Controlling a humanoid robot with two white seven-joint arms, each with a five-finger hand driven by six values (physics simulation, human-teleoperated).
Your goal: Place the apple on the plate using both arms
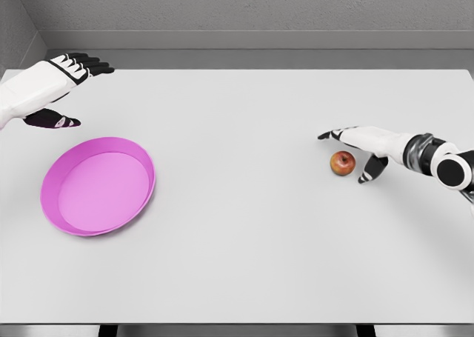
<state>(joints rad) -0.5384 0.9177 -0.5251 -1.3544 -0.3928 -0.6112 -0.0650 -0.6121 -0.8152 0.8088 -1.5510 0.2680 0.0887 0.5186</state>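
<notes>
A small red apple [342, 162] lies on the white table [244, 226] at the right. My right hand [351, 154] reaches in from the right edge, its fingers spread on either side of the apple without closing on it. A pink plate [55, 211] with a raised rim sits at the left of the table. My left hand [74, 74] hovers above the table's far left corner, behind the plate, with its fingers extended and holding nothing.
A grey wall runs behind the table's far edge. The table's front edge lies near the bottom of the view.
</notes>
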